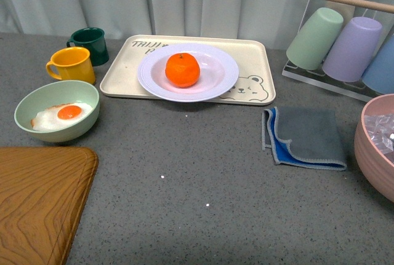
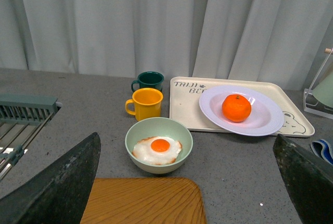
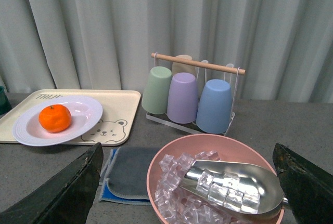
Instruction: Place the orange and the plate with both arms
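Note:
The orange (image 1: pixel 182 69) lies in the middle of the white ridged plate (image 1: pixel 220 79), which rests on the cream bear tray (image 1: pixel 255 53) at the back of the table. Both also show in the left wrist view, orange (image 2: pixel 237 107) on plate (image 2: pixel 267 122), and in the right wrist view, orange (image 3: pixel 54 118) on plate (image 3: pixel 83 116). Neither arm shows in the front view. My left gripper (image 2: pixel 188 182) is open and empty, back over the wooden board. My right gripper (image 3: pixel 190 185) is open and empty, over the pink bowl.
A pale green bowl with a fried egg (image 1: pixel 56 114), a yellow mug (image 1: pixel 71 64) and a dark green mug (image 1: pixel 91 45) stand left. A wooden board (image 1: pixel 37 203) lies front left. A folded grey-blue cloth (image 1: pixel 305 137), a pink bowl of ice with a scoop (image 3: pixel 218 182) and a cup rack (image 1: pixel 345 47) are right.

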Controlling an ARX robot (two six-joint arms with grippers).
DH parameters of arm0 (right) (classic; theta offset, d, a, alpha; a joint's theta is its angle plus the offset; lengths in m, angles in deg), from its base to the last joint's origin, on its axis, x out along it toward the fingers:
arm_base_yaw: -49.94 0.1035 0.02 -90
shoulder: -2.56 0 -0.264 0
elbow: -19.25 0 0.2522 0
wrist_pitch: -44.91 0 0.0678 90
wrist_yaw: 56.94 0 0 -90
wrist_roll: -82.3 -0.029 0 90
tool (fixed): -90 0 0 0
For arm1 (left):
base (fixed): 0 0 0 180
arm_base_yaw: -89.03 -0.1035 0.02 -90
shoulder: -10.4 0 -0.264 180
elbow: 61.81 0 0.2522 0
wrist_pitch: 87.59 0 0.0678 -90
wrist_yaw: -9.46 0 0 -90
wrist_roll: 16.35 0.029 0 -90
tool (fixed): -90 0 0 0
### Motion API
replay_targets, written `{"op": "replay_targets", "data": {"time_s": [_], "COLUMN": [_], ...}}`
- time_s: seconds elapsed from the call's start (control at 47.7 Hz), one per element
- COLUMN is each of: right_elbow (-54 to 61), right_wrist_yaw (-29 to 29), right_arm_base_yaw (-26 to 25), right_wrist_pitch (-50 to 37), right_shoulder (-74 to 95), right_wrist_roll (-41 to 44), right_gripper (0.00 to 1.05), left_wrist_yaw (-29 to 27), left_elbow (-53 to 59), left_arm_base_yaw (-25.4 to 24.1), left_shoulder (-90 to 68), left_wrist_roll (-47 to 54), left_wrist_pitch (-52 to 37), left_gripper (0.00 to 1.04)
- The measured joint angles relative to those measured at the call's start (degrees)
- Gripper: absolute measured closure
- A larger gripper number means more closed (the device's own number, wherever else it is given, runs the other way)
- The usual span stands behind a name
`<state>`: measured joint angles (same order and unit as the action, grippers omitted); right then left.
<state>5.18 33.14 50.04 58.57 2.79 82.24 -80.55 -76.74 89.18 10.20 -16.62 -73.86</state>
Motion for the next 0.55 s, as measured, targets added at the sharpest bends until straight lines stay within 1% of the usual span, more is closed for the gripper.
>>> {"op": "replay_targets", "data": {"time_s": [0.545], "right_elbow": [0.0], "right_wrist_yaw": [0.0], "right_arm_base_yaw": [0.0], "right_wrist_pitch": [0.0], "right_shoulder": [0.0], "right_wrist_roll": [0.0], "right_gripper": [0.09], "left_wrist_yaw": [0.0], "left_elbow": [0.0], "left_arm_base_yaw": [0.0], "left_shoulder": [0.0], "left_wrist_roll": [0.0], "left_wrist_pitch": [0.0], "left_gripper": [0.07]}}
